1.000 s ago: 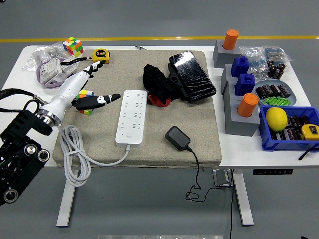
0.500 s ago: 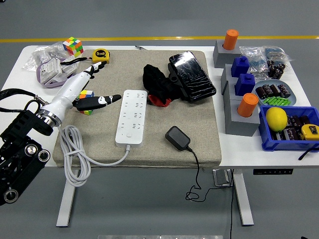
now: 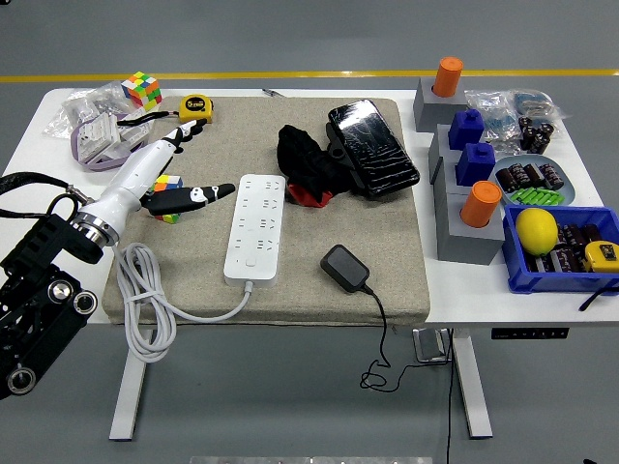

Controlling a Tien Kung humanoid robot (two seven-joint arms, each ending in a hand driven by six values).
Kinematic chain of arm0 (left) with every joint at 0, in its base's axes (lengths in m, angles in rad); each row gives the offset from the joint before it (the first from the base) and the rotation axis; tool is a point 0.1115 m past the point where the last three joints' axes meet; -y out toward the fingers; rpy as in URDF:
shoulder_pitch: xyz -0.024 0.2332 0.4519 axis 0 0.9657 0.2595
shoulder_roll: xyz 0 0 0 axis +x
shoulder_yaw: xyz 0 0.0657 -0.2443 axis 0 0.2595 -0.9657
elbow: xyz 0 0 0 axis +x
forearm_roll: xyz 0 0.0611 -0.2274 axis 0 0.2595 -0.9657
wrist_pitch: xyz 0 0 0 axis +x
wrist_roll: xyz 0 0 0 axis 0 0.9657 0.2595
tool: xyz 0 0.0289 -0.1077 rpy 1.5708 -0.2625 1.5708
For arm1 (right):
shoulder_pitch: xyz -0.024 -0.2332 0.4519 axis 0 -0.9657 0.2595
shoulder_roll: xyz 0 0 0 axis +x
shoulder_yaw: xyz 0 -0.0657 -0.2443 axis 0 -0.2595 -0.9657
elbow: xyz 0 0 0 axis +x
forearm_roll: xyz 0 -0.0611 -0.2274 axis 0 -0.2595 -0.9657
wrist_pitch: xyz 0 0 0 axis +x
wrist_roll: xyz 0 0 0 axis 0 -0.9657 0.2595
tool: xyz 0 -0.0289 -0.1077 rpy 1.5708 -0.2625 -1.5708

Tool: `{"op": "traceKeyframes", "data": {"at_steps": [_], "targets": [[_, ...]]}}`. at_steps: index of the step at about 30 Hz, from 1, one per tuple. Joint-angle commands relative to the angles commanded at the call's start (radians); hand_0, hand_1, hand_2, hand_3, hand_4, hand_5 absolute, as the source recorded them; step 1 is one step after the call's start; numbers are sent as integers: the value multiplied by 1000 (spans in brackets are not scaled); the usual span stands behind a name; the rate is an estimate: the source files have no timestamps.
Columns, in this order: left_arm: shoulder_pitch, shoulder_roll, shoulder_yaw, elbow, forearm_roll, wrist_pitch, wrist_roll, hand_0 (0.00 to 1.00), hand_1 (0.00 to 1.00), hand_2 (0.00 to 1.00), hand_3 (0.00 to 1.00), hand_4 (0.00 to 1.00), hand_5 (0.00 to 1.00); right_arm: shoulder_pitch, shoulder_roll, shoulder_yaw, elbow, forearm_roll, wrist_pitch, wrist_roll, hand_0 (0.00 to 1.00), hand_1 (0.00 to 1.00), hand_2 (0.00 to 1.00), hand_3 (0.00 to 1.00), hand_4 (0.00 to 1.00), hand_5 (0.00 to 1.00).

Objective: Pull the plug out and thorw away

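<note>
Fingers [image 3: 198,192] of my left hand [image 3: 172,184] were stretched out long and loose, holding nothing, tips pointing at the strip [image 3: 255,227] and stopping just short of its left edge. Beneath the hand sat a small cube [image 3: 168,182], partly covered. My right hand was not in view.

Plug [image 3: 345,266]: a black adapter block, lying loose on the mat [image 3: 319,290] to the right of the strip's near end, apart from it. Not seated in any socket that I could see. Its thin black cord [image 3: 382,333] ran off the mat's front edge and hung below the table [image 3: 484,304].

Handling, my judgement. Block looked like hard moulded plastic, stiff, compact, probably light; smooth faces could slip under a fingertip pinch. Not fragile. Best hold would be across the two long sides of the body, thumb opposite fingers, not by the cord, which is limp and would just swing and strain at the joint. Dangling cord would drag on the mat edge and tug back as the block lifted.

Strip itself light and free on the cloth, white lead [image 3: 145,309] coiled at the left; it could slide if nudged.

Blue bin visible at the right of the table; drop point unknown. Plug was well apart from my hand, across the strip.
</note>
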Motion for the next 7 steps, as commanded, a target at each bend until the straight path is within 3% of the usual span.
{"op": "traceKeyframes", "data": {"at_steps": [7], "targets": [[-2,1,-1,-1,-1,-1,-1,795,926,957,997,998,716,0,-1,-1,0,1,-1,0,629,667,688,633,992,564]]}}
